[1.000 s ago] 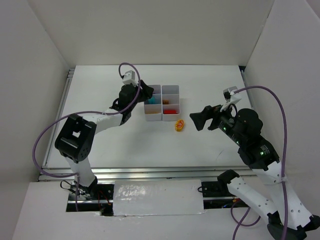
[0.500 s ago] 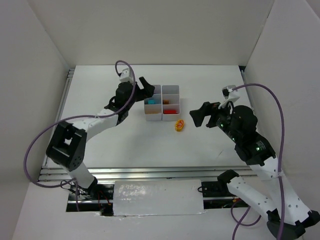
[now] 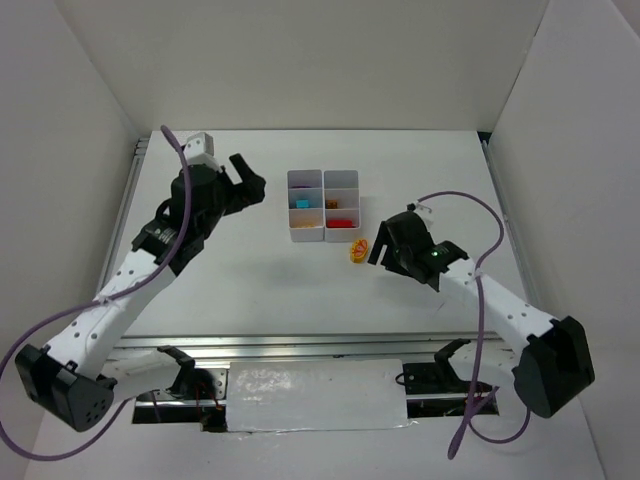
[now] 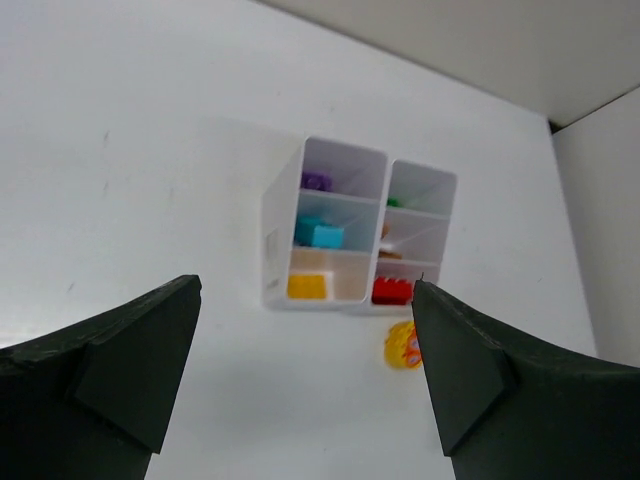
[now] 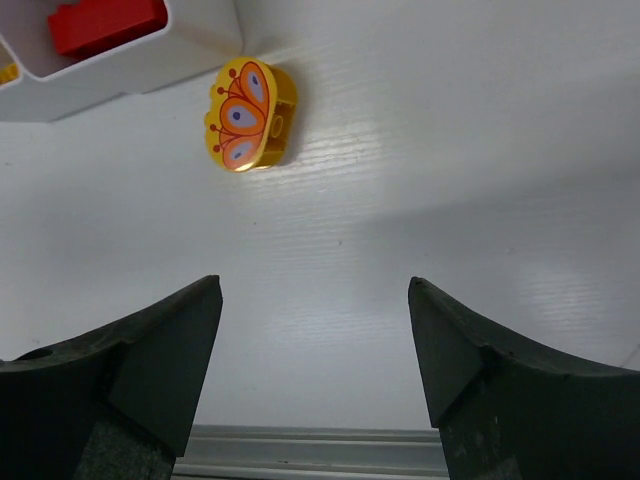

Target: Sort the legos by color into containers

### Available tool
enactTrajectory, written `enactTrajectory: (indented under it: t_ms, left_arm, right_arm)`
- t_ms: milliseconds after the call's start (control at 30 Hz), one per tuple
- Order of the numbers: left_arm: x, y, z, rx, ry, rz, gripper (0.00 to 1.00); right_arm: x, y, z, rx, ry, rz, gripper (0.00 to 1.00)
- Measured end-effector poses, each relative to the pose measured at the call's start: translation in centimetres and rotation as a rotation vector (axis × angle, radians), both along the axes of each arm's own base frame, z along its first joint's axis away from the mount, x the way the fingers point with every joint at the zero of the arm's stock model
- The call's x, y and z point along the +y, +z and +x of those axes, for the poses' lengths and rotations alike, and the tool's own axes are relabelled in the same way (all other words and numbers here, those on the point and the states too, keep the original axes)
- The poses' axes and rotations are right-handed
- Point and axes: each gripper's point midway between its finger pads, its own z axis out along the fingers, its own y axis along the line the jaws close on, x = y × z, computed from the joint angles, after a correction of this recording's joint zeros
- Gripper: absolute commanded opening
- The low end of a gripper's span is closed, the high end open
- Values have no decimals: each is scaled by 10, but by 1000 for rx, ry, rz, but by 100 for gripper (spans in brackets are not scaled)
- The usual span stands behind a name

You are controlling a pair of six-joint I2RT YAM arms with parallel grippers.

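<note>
L pincer [image 3: 247,182] pulled off containers [image 3: 306,236], open; R pincer [image 3: 377,250] open, prob. just beside yellow lego [image 3: 358,251].

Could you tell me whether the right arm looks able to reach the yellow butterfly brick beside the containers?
Probably yes: the right gripper is open and empty, with only bare table between it and the yellow butterfly brick. The containers close beside it might crowd a finger.

The white table [image 3: 250,290] carries the containers [image 3: 306,236] and, just beside them, one yellow butterfly-printed lego [image 3: 358,251].
</note>
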Motion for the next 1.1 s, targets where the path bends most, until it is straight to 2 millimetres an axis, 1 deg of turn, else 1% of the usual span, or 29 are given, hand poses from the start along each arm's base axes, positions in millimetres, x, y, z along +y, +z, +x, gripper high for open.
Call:
enactTrajectory:
  t_ms: [100, 167, 267, 333, 400, 500, 667, 833, 967, 1067, 1100]
  left_arm:
    - [17, -18, -28, 59, 8, 36, 100]
    - [26, -25, -42, 86, 7, 60, 100]
    - [33, -32, -56, 123, 3, 80, 100]
    - [35, -35, -62, 142, -6, 87, 100]
    - [37, -37, -69, 155, -15, 94, 100]
    - [42, -37, -79, 160, -29, 114, 100]
    - [47, -36, -89, 161, -48, 146, 99]
    - [46, -40, -92, 175, -72, 164, 100]
    - [44, -40, -93, 172, -93, 179, 100]
    - [43, -41, -93, 172, -101, 181, 100]
    - [43, -41, -93, 171, -104, 183, 99]
  right_arm:
    - [10, -21, 8, 44, -22, 0, 81]
    - [16, -37, 12, 78, -31, -14, 81]
    - [26, -60, 18, 128, -41, -41, 80]
    - [33, -68, 23, 147, -51, -49, 80]
    - [42, -73, 35, 142, -65, -46, 79]
    - [53, -75, 45, 124, -74, -34, 79]
    - [59, -71, 54, 91, -97, -25, 79]
    - [64, -75, 73, 79, -130, -45, 73]
    - [63, -86, 75, 98, -141, -67, 68]
    - [60, -91, 73, 111, -149, -86, 60]
    - [59, -92, 73, 112, -152, -91, 56]
